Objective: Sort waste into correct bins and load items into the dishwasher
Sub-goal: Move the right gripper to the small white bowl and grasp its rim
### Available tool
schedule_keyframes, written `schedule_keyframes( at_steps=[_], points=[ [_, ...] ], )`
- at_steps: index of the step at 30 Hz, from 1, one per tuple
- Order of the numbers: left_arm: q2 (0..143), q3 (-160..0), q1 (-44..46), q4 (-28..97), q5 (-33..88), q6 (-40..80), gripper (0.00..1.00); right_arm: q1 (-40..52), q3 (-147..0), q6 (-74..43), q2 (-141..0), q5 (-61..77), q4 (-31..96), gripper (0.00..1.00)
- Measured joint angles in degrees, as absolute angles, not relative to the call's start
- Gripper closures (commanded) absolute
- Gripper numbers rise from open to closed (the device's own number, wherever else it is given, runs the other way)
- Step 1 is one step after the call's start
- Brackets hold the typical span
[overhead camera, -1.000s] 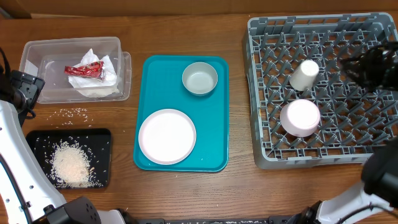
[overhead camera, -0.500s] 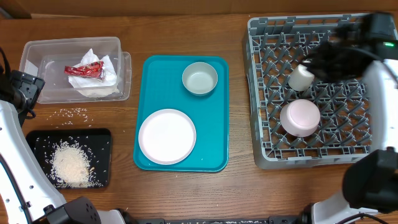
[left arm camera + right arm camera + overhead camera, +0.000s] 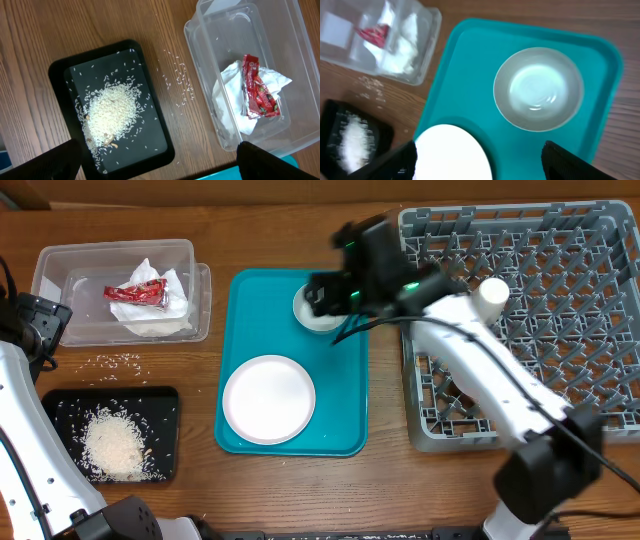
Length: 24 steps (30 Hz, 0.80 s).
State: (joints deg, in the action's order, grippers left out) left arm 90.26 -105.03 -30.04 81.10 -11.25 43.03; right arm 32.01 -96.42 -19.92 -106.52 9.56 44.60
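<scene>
Overhead, the right tool hangs above the grey bowl at the teal tray's 1 o'clock corner, with the plate toward 7. The wrapper in the tub runs 9 to 3.

Left wrist: the left tool gapes wide and empty above the table. The wrapper runs 12 to 6, and rice is heaped in the black tray.

Right wrist: the tool is spread wide and empty. The bowl sits mouth up at 1.

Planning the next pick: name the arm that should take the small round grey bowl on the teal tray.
Right. The right gripper hovers open above the small round grey bowl, which lies ahead and to the right of its fingers. The left gripper hangs open far away, above the black rectangular tray of rice.
</scene>
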Motion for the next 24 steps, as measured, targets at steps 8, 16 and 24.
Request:
schedule_keyframes(
  at_steps=[8,16,24],
  points=[
    [90.26,-105.01,-30.04,81.08,-11.22,43.03,0.00,36.05,-96.42,-17.50,-119.04,3.51,37.78,0.18],
    [90.26,-105.03,-30.04,81.10,-11.22,43.03,0.00,41.17,-96.42,-12.43,-121.47,-4.58,33.85,0.18],
    [90.26,-105.03,-30.04,81.10,-11.22,43.03,0.00,41.69,-96.42,-7.62,-122.41,-9.06,32.77,0.36]
  ],
)
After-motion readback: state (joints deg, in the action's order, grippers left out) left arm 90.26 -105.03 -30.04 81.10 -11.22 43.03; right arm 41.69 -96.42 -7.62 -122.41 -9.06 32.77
